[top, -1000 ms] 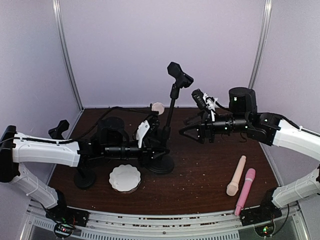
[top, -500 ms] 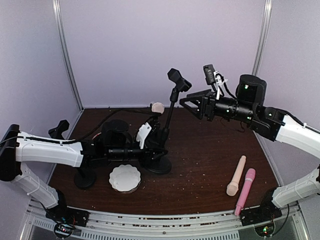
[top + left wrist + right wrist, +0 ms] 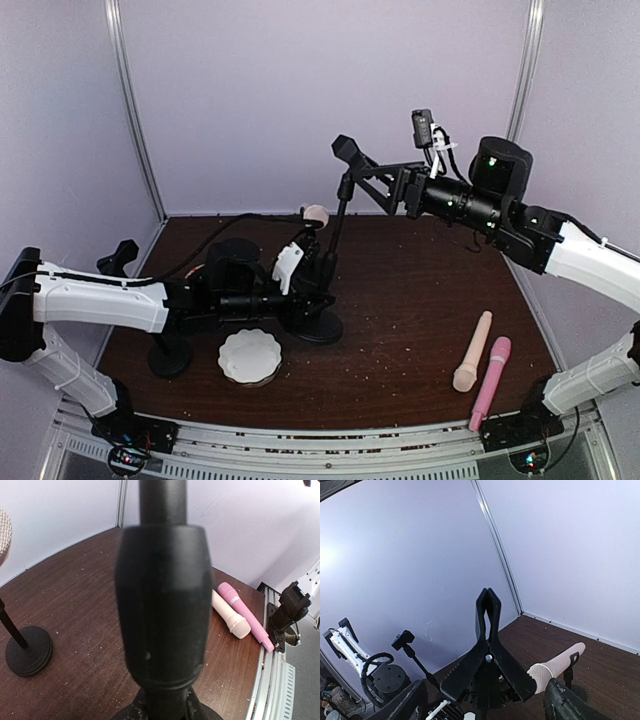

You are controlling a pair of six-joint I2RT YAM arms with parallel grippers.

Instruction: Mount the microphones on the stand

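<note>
- Right gripper [image 3: 362, 182]: hovering at centre top of the top view with its jaws spread wide and gripping nothing. In the right wrist view its fingers [image 3: 412, 702] are sitting in the two bottom corners, on either side of the clip [image 3: 487, 615]. Whether they are touching the clip cannot be told.
- Clip: black, its two handles flaring downward, topping the stand [image 3: 338, 222] just left of the right gripper's tips.
- Left gripper [image 3: 312, 288]: closed around the lower pole of the stand at centre left, just above the stand's round base. The pole's thick collar is filling the middle of the left wrist view.
- Mounted cream microphone [image 3: 555, 667]: sitting tilted in another clip at the lower right of the right wrist view. Its head is peeking out just left of the stand's pole in the top view.
- Loose cream microphone [image 3: 472, 352]: lying on the table [image 3: 400, 300] at lower right.
- Pink microphone [image 3: 491, 382]: lying just beside the loose cream one, on its right, well apart from the stand.
- Spare stand [image 3: 170, 355]: standing at lower left behind the left arm, its clip holding nothing.
- White scalloped dish [image 3: 250, 355]: resting at lower centre, near the stand's base.
</note>
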